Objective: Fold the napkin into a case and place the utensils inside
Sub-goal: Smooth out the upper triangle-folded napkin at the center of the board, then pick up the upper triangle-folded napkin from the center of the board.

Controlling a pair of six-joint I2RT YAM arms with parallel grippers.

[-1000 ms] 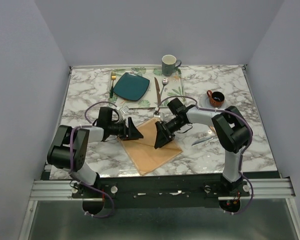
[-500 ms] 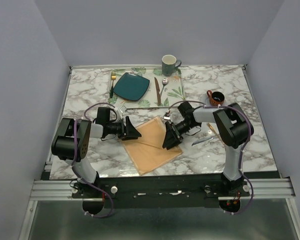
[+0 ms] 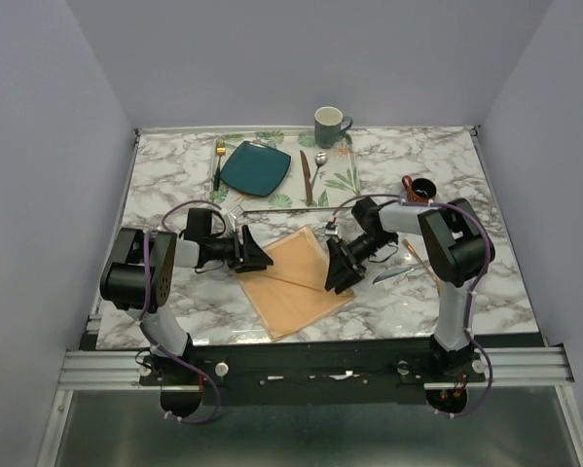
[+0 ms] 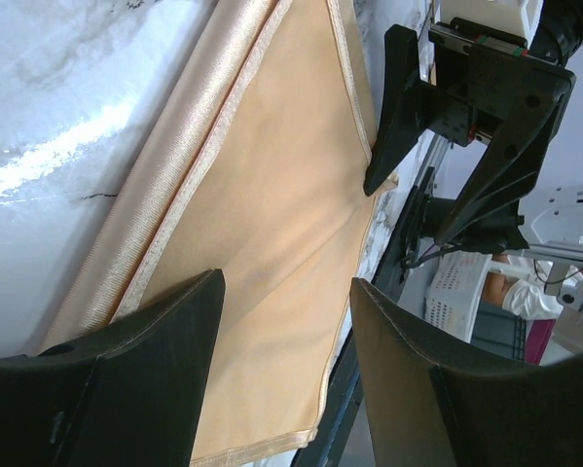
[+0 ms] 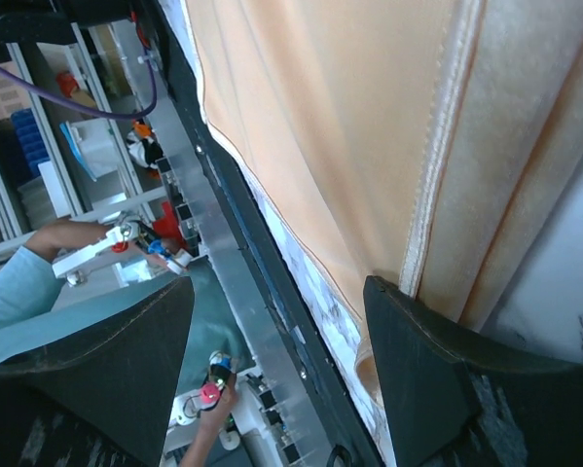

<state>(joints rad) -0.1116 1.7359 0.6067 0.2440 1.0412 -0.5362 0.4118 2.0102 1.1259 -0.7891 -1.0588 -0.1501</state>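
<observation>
The peach-tan napkin (image 3: 293, 280) lies folded near the table's front, a folded layer running across its far part. My left gripper (image 3: 257, 255) rests low at its left edge, open, with only cloth (image 4: 272, 195) under the gap (image 4: 286, 292). At the right edge my right gripper (image 3: 340, 269) is open too (image 5: 279, 292), one finger (image 5: 437, 360) beside the hemmed fold (image 5: 437, 195). A silver-grey knife (image 3: 392, 274) lies right of the napkin. Next to it a slim gold piece (image 3: 414, 255), perhaps the spoon, is partly hidden by the right arm.
The leaf-patterned tray (image 3: 345, 180) at the back holds a teal plate (image 3: 255, 167), a dark-handled gold fork (image 3: 218, 161), a brown-handled knife (image 3: 306, 175), a spoon (image 3: 317, 165) and a green mug (image 3: 329, 125). A small brown cup (image 3: 420, 190) stands at the right.
The right gripper has slid right, off the napkin's middle to its right edge. The left gripper has drawn back slightly left. Both stay open; the napkin lies as before.
</observation>
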